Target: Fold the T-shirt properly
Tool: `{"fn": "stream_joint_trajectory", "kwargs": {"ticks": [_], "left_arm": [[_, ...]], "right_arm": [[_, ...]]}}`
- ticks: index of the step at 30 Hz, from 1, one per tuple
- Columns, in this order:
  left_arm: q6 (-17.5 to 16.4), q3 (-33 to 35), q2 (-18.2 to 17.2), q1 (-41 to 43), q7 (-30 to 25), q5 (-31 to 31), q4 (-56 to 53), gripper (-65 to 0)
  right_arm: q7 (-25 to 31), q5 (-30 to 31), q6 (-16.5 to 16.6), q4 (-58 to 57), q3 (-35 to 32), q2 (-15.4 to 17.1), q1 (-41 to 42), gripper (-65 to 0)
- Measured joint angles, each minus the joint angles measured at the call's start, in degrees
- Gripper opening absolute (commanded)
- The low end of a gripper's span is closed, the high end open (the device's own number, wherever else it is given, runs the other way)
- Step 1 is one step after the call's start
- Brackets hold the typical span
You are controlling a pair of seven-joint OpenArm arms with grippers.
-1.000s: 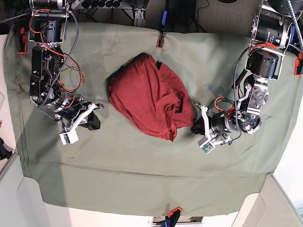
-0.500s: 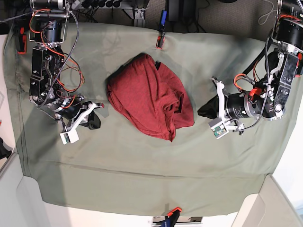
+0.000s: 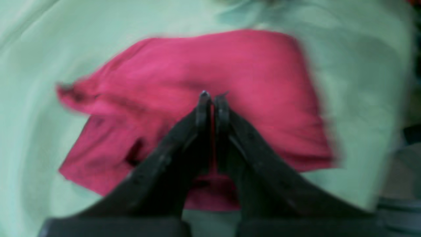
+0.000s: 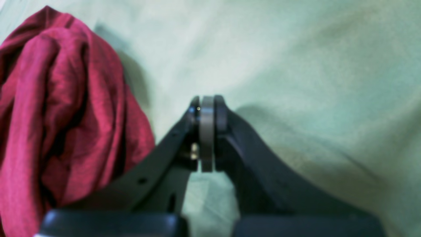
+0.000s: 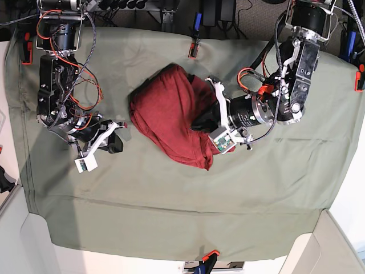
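Our left gripper [image 3: 212, 96] has its jaws pressed together on nothing, its tips hanging over the T-shirt [image 5: 171, 114]; from the base view it reaches in from the shirt's three o'clock side. Our right gripper [image 4: 207, 100] is likewise closed and empty, resting near the green table cloth [image 5: 171, 200] at the shirt's nine o'clock, apart from it. The T-shirt lies bunched in a rumpled heap at the cloth's centre.
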Motion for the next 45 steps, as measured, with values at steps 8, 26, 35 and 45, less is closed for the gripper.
{"fn": "stream_joint_trajectory", "kwargs": {"ticks": [8,26,35,45], "left_arm": [[-0.2,0.0,-1.3,-6.3,-1.8,1.3,-12.3,-62.5],[0.0,-1.9,-7.7,-0.6,12.9,-18.9,2.8,-62.5],[0.1,-1.8,-7.9,5.0,4.0,-4.3,-1.5,-62.5],[-0.1,-4.5,-3.7,0.8,-1.1,-0.7,-12.0,-62.5]], "right_arm": [[0.0,0.1,0.0,0.0,0.0,-1.4,-0.6,-65.0],[-0.1,0.0,0.0,0.0,0.0,-1.4,-0.6,-65.0],[-1.0,0.8,0.0,0.0,0.0,-1.4,-0.6,-65.0],[-2.7,5.4,0.0,0.0,0.0,-1.5,-1.6,-65.0]]}}
